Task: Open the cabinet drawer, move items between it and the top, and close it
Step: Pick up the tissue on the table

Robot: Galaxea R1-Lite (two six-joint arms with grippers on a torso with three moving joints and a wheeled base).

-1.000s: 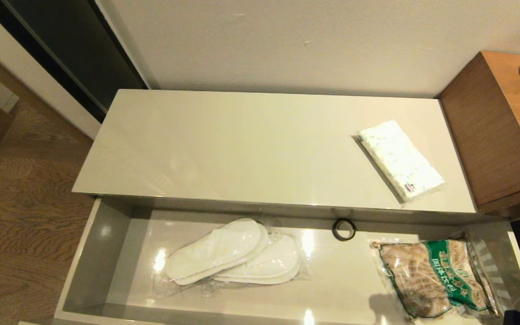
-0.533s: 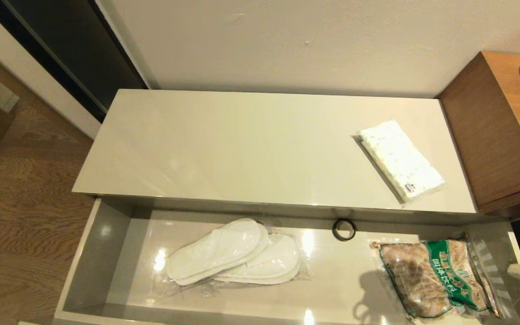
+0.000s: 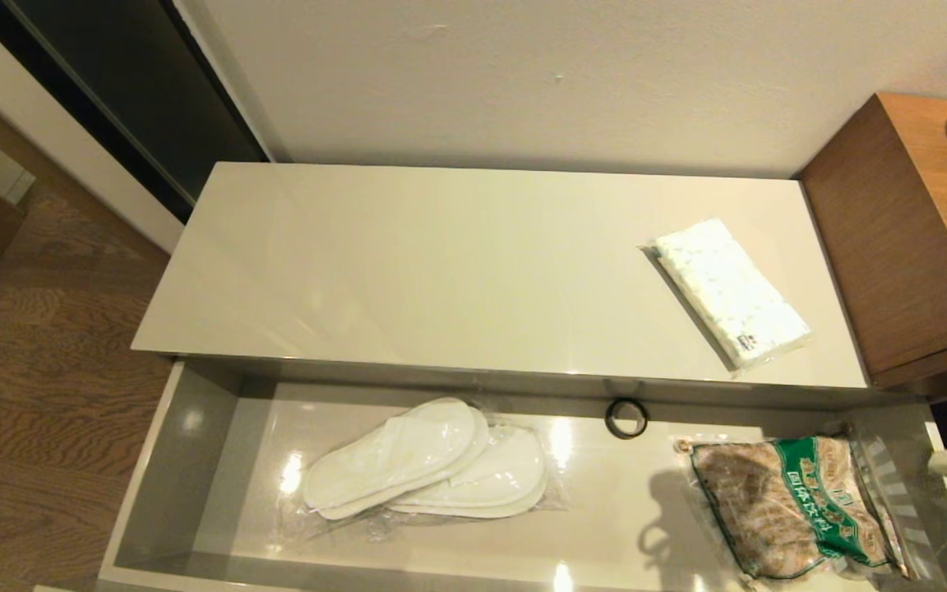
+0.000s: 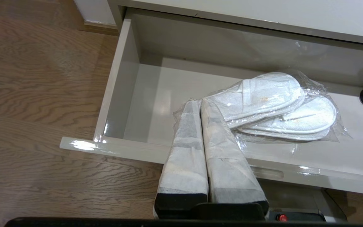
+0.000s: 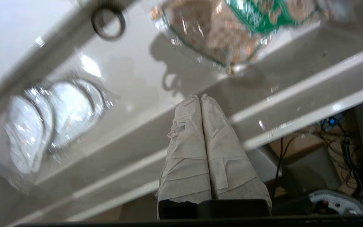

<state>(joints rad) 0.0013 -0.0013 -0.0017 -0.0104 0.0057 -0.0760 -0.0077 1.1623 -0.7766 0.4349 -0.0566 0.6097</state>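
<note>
Top (image 3: 441, 263) long, glossy, cream-beige, unchanged from 0.5 s ago; cabinet drawer (image 3: 186, 460) pulled fully out below its front edge, in the same place as before, left wall and front rail clear in the left wrist view (image 4: 115, 94).

Inside the drawer, left of middle, wrapped slippers (image 3: 432, 464) lying flat, 2 overlapping in clear plastic, unmoved (image 4: 273, 107); at the right end, snack bag (image 3: 794, 506) with green label, also unmoved, its shadowed patch now shifted left onto the drawer floor; on the top near its right end, tissue pack (image 3: 731, 289) lying at a slant, as before; against the drawer's back wall between slippers and bag, small black ring (image 3: 626, 418).

Right gripper (image 5: 200, 101) clenched, 2 wrapped fingers pressed together, empty, above the drawer's front rail near the snack bag; at the head view's right edge now further into sight than 0.5 s ago.

Left gripper (image 4: 199, 105) clenched too, holding nothing, tips over the heel end of the slippers.
</note>
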